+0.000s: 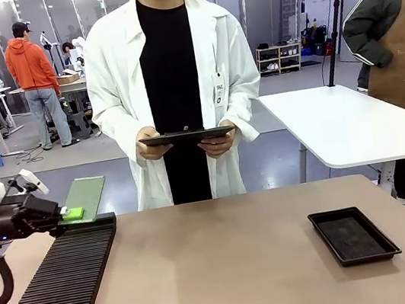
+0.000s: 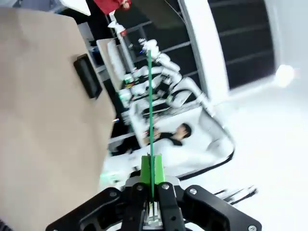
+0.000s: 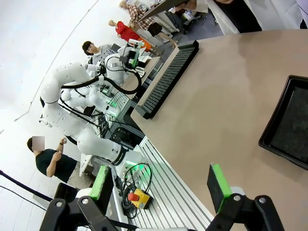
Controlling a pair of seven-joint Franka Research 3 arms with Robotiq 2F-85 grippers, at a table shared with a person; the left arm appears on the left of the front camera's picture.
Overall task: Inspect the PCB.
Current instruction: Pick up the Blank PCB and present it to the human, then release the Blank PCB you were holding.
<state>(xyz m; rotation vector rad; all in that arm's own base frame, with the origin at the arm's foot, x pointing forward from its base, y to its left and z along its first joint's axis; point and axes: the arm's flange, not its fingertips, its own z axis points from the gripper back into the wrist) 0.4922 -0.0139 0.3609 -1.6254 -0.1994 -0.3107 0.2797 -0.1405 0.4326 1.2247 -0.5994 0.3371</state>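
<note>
- found the circuit board (image 1: 85, 197) pinched by its near edge between the left fingers (image 1: 73, 213), which were pressed onto both faces.
- saw it held off the counter (image 1: 229, 271), face tilted up, at the far end of the black slotted rack (image 1: 59, 290) on the robot's left. could not tell whether its lower edge cleared the rack.
- from the left wrist, caught the board edge-on, as a thin green line rising straight from between the green pads.
- saw the right fingers (image 3: 219, 185) spread wide with nothing between them, above the counter near the black tray (image 3: 288, 125).
- noted a person in a white coat at the far side, holding a dark tablet (image 1: 186, 136) in both hands.
- judged the board light, thin and stiff, with smooth faces, so likely to pivot or slip under a loose pinch.
- guessed it fragile too: liable to scratch on the faces and to crack if flexed or knocked on the rack.
- reckoned the bare rim the right place to hold, as here, with a firm but modest squeeze and slow turns while showing each face.
</note>
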